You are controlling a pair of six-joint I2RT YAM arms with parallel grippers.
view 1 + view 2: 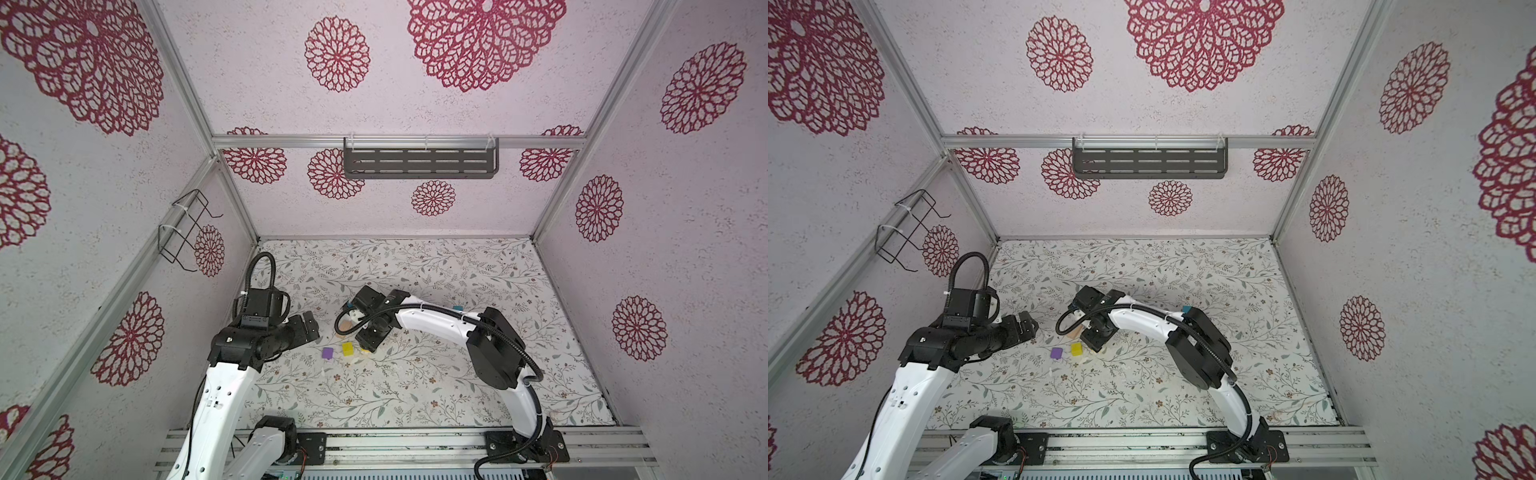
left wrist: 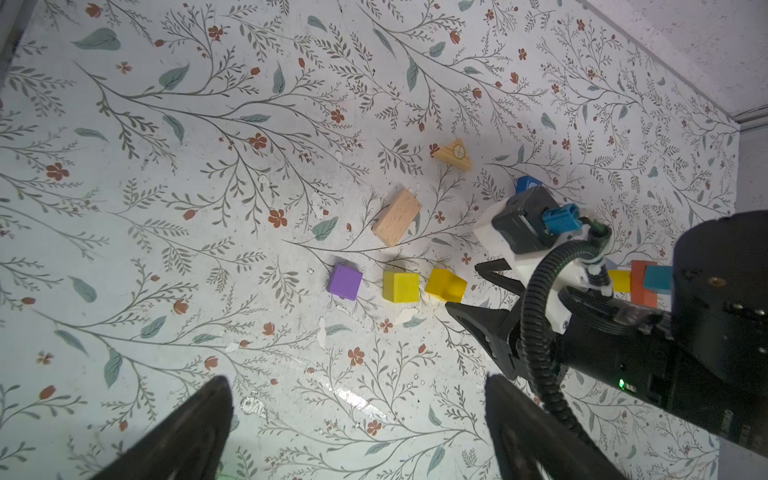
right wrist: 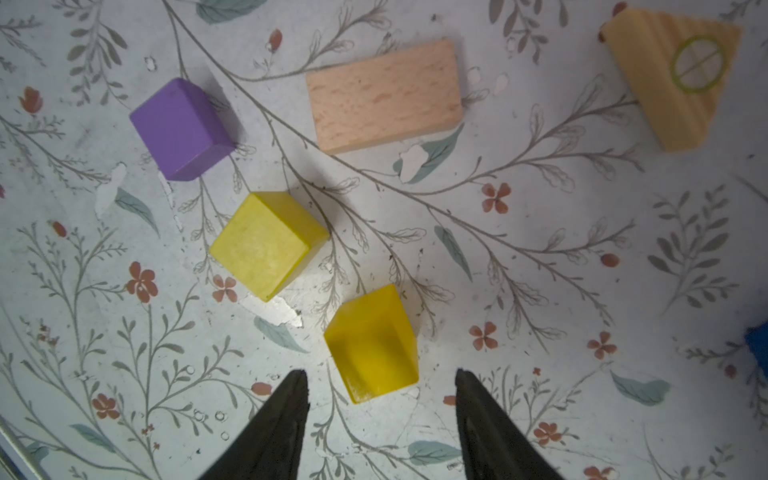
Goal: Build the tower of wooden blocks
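Tower (image 2: 639,286) apparently begun, mostly hidden; several blocks (image 2: 397,217) loose; right end effector (image 3: 380,372) half-open over notched yellow block (image 3: 370,332), empty; left end effector (image 2: 357,377) wide, empty.

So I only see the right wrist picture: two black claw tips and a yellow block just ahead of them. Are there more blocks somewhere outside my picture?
Observer: Yes. The left wrist view shows an orange block, a teal block and a small yellow block bunched together, partly hidden behind the right arm.
Visitor: And that blue corner at my edge?
Observer: That's a blue block, mostly hidden behind the same arm's wrist.
Visitor: What's the other claw doing?
Observer: The left claw hangs wide open and empty, near the purple cube.
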